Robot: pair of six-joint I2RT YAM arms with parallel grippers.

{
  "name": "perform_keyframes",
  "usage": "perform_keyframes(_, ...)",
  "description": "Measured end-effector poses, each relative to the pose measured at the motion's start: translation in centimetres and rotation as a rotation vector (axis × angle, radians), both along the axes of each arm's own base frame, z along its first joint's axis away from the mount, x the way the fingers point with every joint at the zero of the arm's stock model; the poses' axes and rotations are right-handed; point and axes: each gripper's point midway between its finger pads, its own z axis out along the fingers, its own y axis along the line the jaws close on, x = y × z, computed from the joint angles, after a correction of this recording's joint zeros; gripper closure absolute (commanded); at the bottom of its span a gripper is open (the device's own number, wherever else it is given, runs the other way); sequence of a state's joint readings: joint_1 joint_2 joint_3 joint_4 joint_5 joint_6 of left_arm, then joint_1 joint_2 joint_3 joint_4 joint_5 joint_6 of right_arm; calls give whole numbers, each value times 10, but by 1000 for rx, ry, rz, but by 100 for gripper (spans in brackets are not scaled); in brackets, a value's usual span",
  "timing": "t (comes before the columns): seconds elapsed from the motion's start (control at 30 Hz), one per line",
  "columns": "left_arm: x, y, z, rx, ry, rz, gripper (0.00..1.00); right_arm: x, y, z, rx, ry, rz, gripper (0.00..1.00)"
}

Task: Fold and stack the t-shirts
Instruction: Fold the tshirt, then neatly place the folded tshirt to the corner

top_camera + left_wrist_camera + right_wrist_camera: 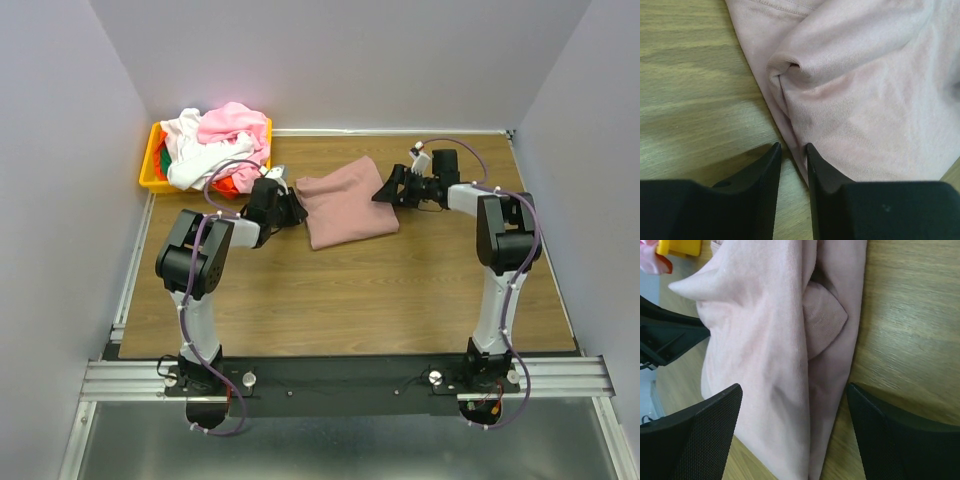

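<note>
— Left fingers [765, 180] are held how?
— Nearly together at the tee's [345, 205] edge; a grip cannot be told.
— Right fingers [705, 430]?
— Spread wide astride it. It is laid near the bench's [350, 290] far edge.

- Green shirt [156, 160], red-orange shirt [228, 186]: top view, 10 o'clock. Only slivers show. The rest is buried under the white shirt [190, 165] and the light pink shirt [232, 125] in the bin [150, 184].
- Mauve shirt [865, 100]: cut off at 12 and 3 o'clock in the left wrist view, and at 12 and 6 o'clock in the right wrist view.
- Left gripper [792, 146]: the shirt's edge enters the narrow gap; pinched or only touching, cannot tell. Finger bases are cut off at 6 o'clock.
- Right gripper [794, 390]: both fingers are cut off at 6 o'clock.
- Bin, right wrist view: only a blurred corner shows at 11 o'clock.
</note>
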State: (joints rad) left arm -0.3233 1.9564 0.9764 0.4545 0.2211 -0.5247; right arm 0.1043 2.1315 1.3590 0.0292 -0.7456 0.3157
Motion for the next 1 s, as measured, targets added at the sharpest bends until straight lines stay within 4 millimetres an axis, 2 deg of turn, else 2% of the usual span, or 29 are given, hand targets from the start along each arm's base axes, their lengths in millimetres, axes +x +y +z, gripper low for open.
perform_keyframes(0.23,-1,0,-2,11,18,-3,67,0,8,-2,51,20,24,22)
perform_keyframes(0.27,-1,0,-2,11,20,-4,67,-1,10,-3,56,25,28,28)
perform_keyframes(0.47,-1,0,-2,12,19,-5,67,-3,26,-10,74,53,54,46)
perform_keyframes(0.53,-2,-1,-2,14,18,-8,67,-5,30,-12,78,62,62,61)
perform_keyframes(0.57,-2,-2,-2,15,18,-10,67,-6,31,-14,76,70,64,73)
perform_keyframes(0.6,-2,-2,-2,15,18,-11,67,-8,32,-17,76,80,64,79)
perform_keyframes(0.7,-3,-3,-2,16,15,-14,55,-10,33,-21,73,100,60,94)
perform_keyframes(0.73,-2,-4,0,15,10,-16,47,-10,33,-22,68,100,57,97)
perform_keyframes(0.87,-5,-4,11,18,-5,-20,30,-8,30,-23,46,101,34,100)
perform_keyframes(0.97,-7,-2,33,23,-38,-23,21,-4,23,-21,-2,94,-4,100)
perform_keyframes(1.0,-8,0,48,25,-57,-23,20,-4,20,-19,-25,90,-18,100)
